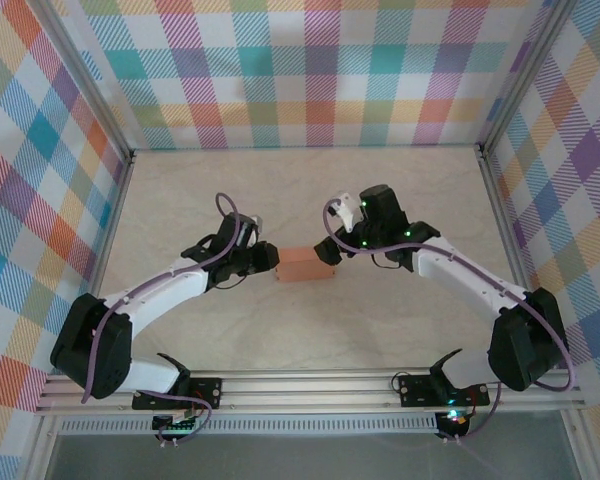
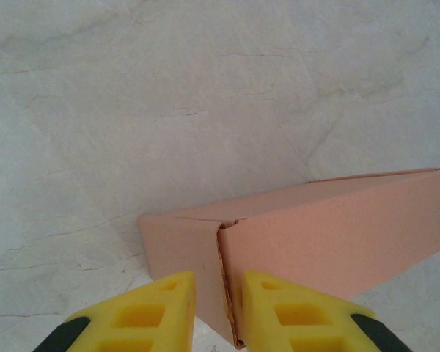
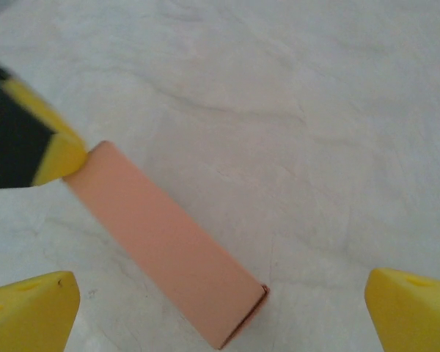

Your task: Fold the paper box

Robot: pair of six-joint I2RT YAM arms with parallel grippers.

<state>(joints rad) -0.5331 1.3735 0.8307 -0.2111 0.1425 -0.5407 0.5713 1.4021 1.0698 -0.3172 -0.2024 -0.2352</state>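
The paper box (image 1: 305, 265) lies on the table as a small closed salmon-orange rectangular box between both arms. My left gripper (image 1: 264, 258) is at its left end, jaws only narrowly open. In the left wrist view the yellow fingers (image 2: 169, 308) straddle the box's (image 2: 330, 235) near corner seam without clamping it. My right gripper (image 1: 332, 250) hovers over the right end, wide open. In the right wrist view the box (image 3: 169, 242) runs diagonally between its fingertips (image 3: 29, 308), untouched. The left fingertip (image 3: 59, 158) touches the box's far end.
The pale wrinkled table cover (image 1: 300, 330) spreads around the box. Checked walls (image 1: 310, 70) and metal frame rails (image 1: 500, 190) close in the back and sides. The arm bases sit on the front rail (image 1: 310, 385).
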